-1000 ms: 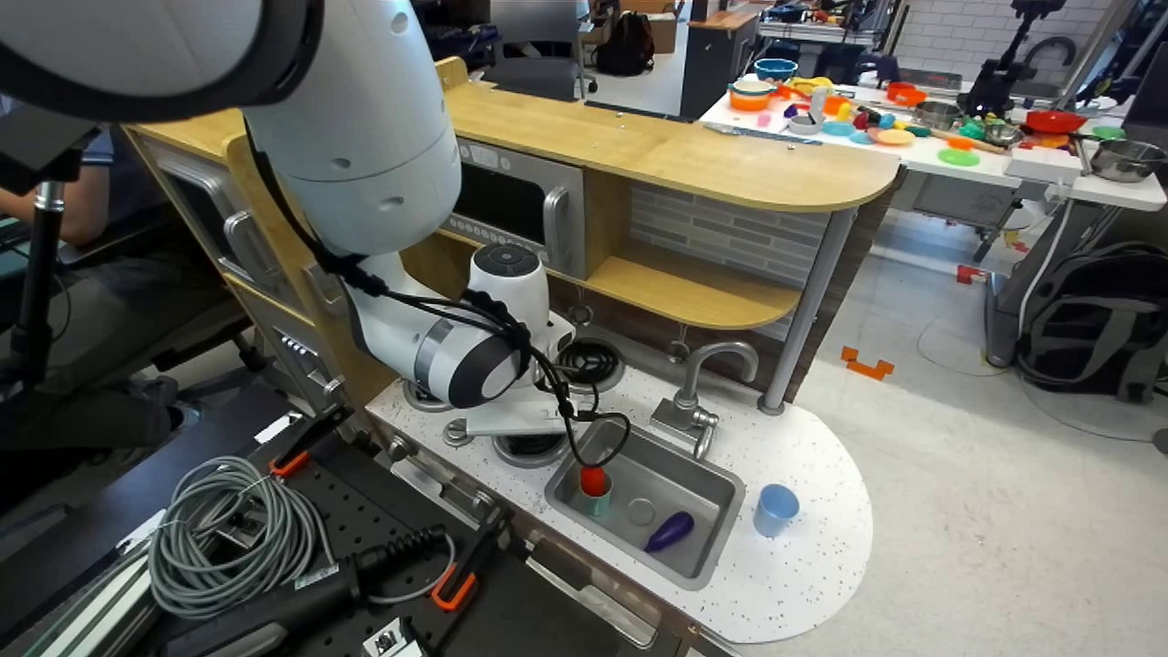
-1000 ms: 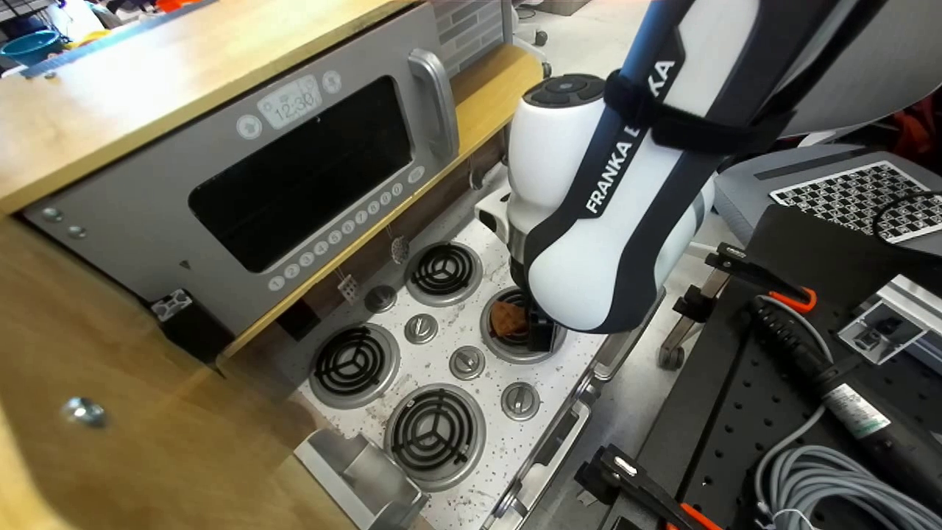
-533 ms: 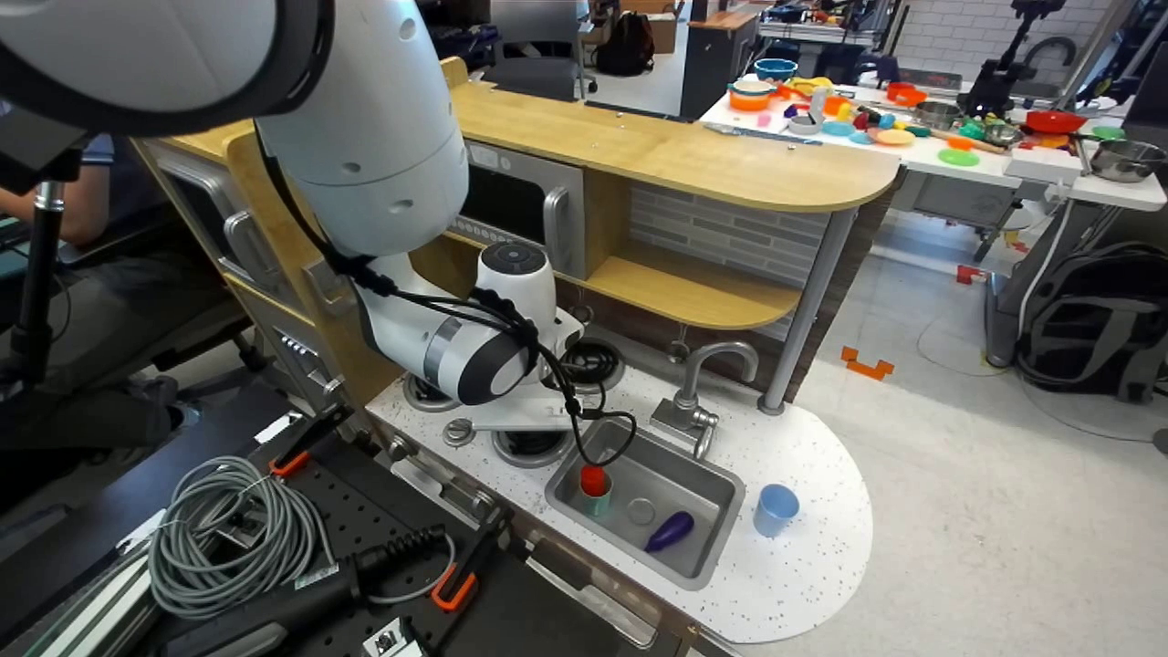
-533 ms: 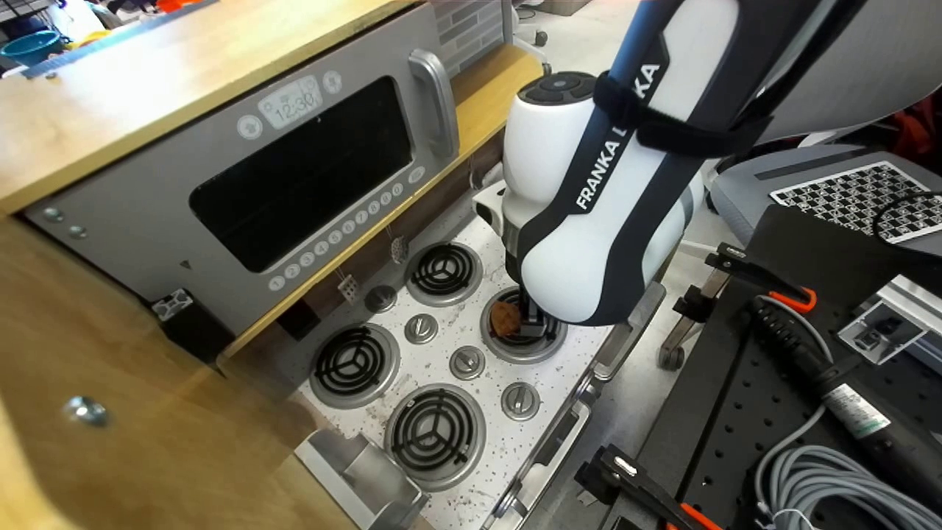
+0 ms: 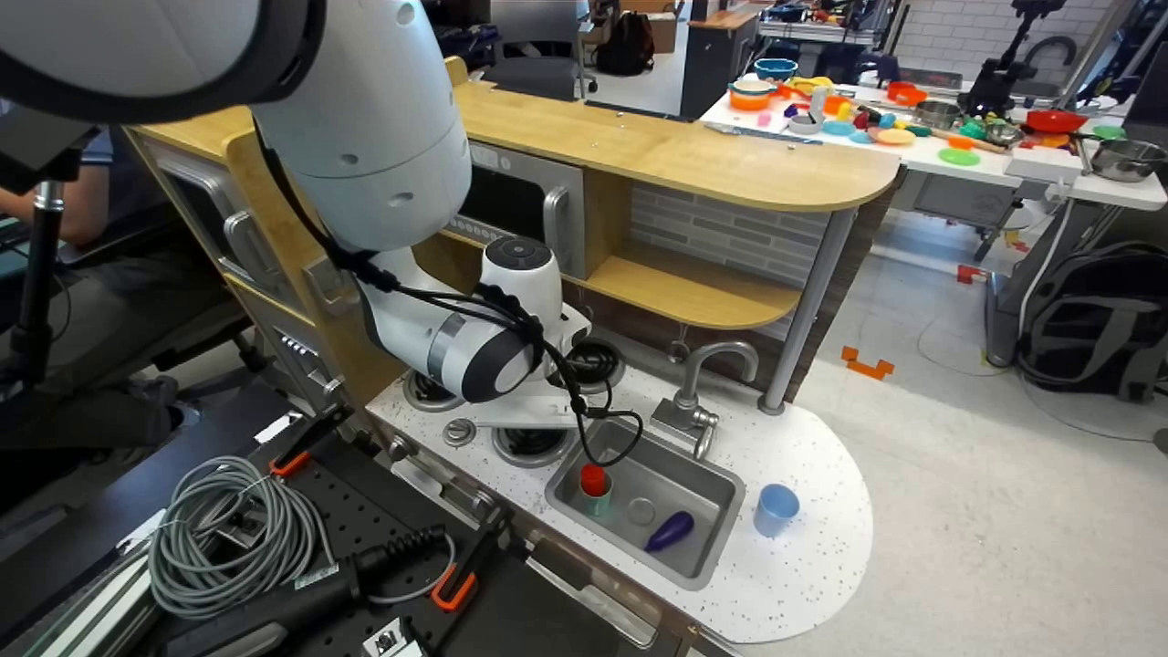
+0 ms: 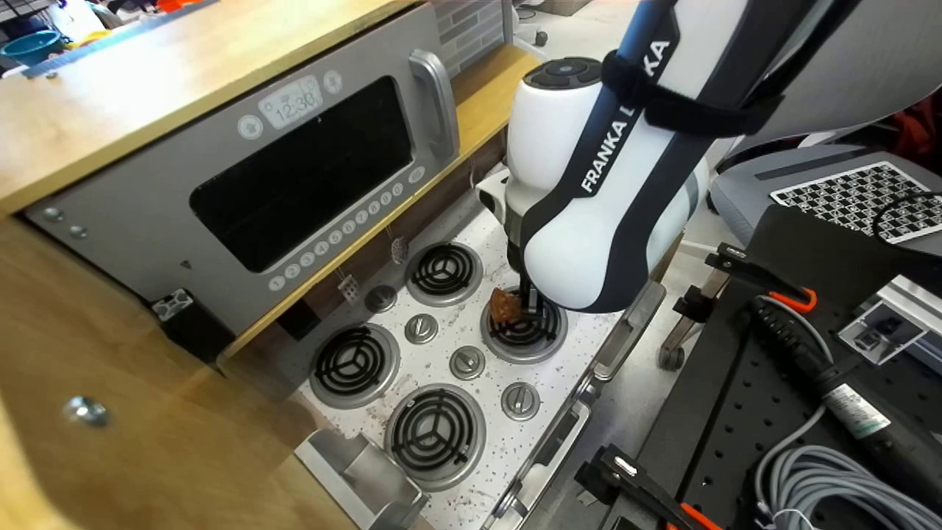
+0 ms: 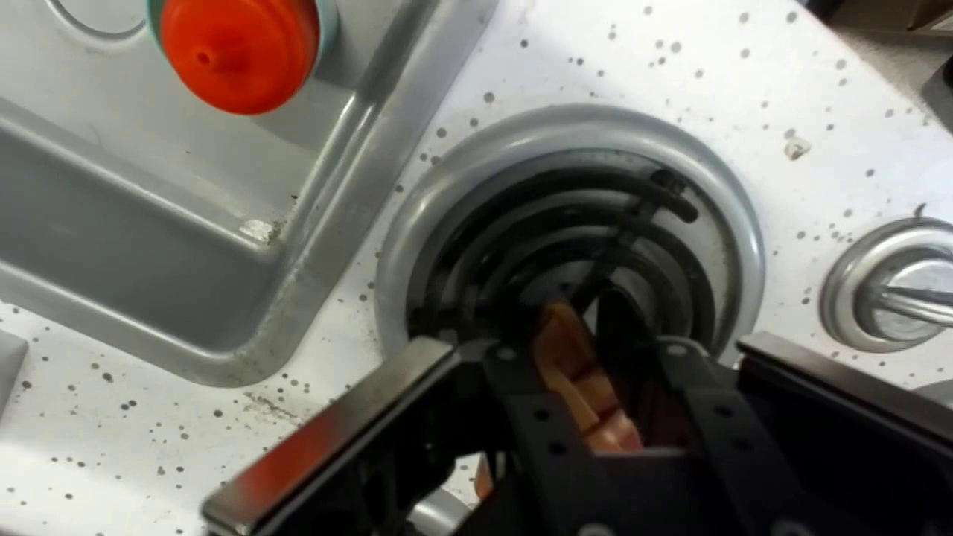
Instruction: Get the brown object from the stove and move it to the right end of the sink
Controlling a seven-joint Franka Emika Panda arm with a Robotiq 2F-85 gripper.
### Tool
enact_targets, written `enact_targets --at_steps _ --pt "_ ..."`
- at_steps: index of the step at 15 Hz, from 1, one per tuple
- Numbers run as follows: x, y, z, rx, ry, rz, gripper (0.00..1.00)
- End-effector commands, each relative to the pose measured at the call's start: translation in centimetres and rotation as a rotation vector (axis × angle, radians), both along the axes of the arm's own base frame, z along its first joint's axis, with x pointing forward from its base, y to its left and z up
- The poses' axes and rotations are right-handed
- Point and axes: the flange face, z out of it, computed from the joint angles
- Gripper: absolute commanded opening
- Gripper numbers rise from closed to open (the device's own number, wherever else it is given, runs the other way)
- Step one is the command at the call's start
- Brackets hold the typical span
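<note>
The brown object [image 6: 505, 306] is a small reddish-brown wedge at the stove [image 6: 456, 327] burner closest to the arm. It appears slightly raised above the coils. My gripper [image 6: 528, 302] is shut on it from above. In the wrist view the gripper [image 7: 569, 324] has the brown object [image 7: 577, 372] between its dark fingers, tilted, its rear part hidden by the linkage. An exterior view hides both behind the arm. The grey sink [image 5: 680, 493] lies beside the burner, and its rim [image 7: 357, 216] shows at left in the wrist view.
In the sink are a green cup [image 5: 596, 504] with a red piece [image 5: 593, 479] in it, and a purple item [image 5: 671, 531]. A faucet [image 5: 691, 401] rises at the back. On the counter's rounded end stands a blue cup [image 5: 776, 509]. A shelf [image 5: 693, 292] overhangs behind.
The gripper has closed on the brown object. Over the last half second the two have shifted slightly, uncovering more of the burner.
</note>
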Motion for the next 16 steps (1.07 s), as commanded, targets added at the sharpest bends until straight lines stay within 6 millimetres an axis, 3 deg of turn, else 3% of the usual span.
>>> enact_targets --at_steps 1,6,9,16 --pt "-0.9 -1.8 3.0 0.004 -0.040 -0.022 0.07" --pt "-1.8 -5.4 7.2 0.024 -0.063 -0.111 0.07" --pt "-2.3 -8.5 8.7 0.018 -0.073 -0.185 0.07" --pt "-4.1 -17.0 8.2 0.032 -0.075 -0.410 0.07"
